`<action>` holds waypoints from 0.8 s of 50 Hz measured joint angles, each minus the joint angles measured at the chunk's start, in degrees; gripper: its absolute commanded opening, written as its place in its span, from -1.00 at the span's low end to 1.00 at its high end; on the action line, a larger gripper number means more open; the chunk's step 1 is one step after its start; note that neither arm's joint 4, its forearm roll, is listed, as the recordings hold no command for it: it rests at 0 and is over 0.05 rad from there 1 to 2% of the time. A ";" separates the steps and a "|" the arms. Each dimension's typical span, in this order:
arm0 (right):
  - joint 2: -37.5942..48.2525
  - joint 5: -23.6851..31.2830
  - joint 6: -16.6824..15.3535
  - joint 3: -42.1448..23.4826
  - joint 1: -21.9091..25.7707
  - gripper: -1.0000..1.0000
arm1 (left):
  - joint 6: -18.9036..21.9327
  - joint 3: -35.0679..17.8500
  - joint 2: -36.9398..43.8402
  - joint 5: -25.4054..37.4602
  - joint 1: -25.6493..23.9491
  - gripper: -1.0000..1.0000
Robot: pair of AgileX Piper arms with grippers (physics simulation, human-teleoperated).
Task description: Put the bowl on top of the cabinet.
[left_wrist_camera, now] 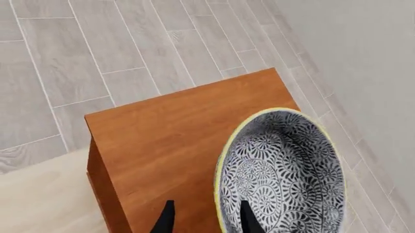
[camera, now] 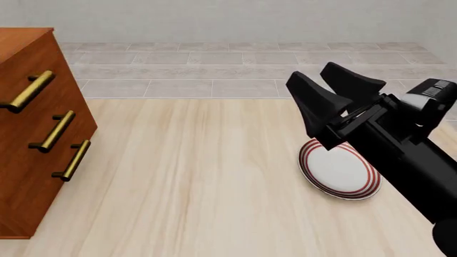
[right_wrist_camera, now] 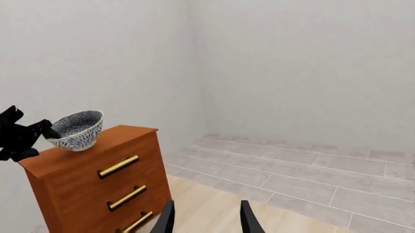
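Note:
The blue-patterned bowl (left_wrist_camera: 285, 170) sits on the top of the reddish-brown cabinet (left_wrist_camera: 168, 136), near one edge. In the right wrist view the bowl (right_wrist_camera: 77, 130) rests slightly tilted on the cabinet (right_wrist_camera: 91, 184). My left gripper (left_wrist_camera: 206, 203) is open and straddles the bowl's rim, one finger inside and one outside. From the side, the left gripper (right_wrist_camera: 26, 133) is level with the rim. In the front view only the cabinet (camera: 36, 134) shows at the left; the bowl and left gripper are out of frame. My right gripper (camera: 312, 73) hangs open and empty over the table's right side.
A flat white plate with red rings (camera: 339, 171) lies on the light wooden table under the right arm. The cabinet's three brass handles (camera: 53, 131) face the table's middle. Grey tiled floor and a white wall lie beyond.

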 measured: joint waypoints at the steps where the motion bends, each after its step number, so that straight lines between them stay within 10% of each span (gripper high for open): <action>1: -0.03 0.02 0.00 0.00 0.00 1.00 | 0.02 -0.14 0.04 0.06 -0.01 1.00; 40: -0.19 0.41 -0.18 -0.75 0.01 1.00 | -1.94 -13.98 1.02 6.59 -2.68 1.00</action>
